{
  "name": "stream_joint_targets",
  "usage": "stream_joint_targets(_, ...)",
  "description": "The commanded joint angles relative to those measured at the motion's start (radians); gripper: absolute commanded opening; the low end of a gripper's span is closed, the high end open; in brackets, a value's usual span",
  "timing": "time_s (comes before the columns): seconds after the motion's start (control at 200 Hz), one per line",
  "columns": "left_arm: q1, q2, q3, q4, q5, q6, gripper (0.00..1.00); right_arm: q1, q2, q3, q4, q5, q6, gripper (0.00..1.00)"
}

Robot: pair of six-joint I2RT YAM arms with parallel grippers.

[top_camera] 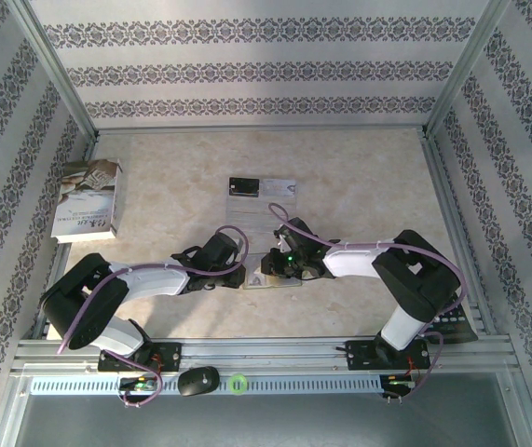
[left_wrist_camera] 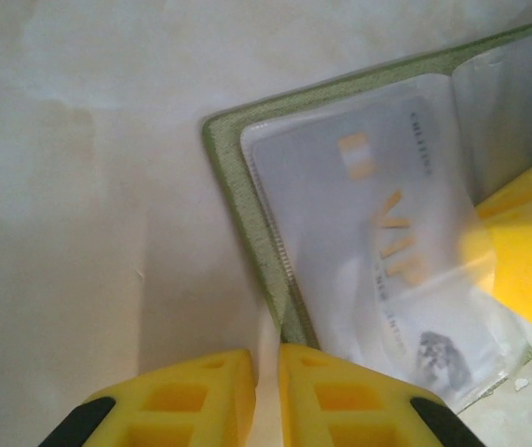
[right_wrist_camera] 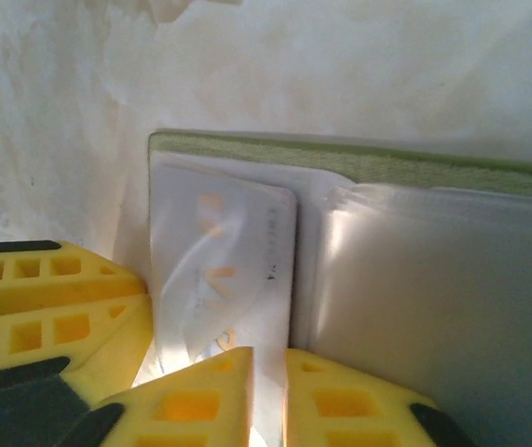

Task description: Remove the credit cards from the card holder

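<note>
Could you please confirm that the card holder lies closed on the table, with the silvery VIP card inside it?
Not quite: the card holder lies open, not closed, as the left wrist view shows, with its inner side facing up. The silvery VIP card is indeed inside it.

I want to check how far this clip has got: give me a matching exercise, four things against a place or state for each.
Things:
1 book
2 black card
3 silvery card
4 card holder

Places or states:
A under clear plastic, in a pocket
B far left in the top view
C open, green-edged
D in the far left pocket of the clear sheet

Pairs: 1-B, 2-D, 3-A, 4-C
</note>
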Motion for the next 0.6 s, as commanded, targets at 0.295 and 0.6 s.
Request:
stream_joint_targets(0.295,-0.011,0.048,-0.02,0.041,0.049,-0.008,0.19,0.022,-0.014,-0.033,0.005,0.09,-0.032,0.0)
stream_joint_targets(0.6,0.003,0.039,-0.036,0.048,0.051,-0.005,0.19,0.026,-0.158,-0.031,-0.243,0.279,-0.131,0.0)
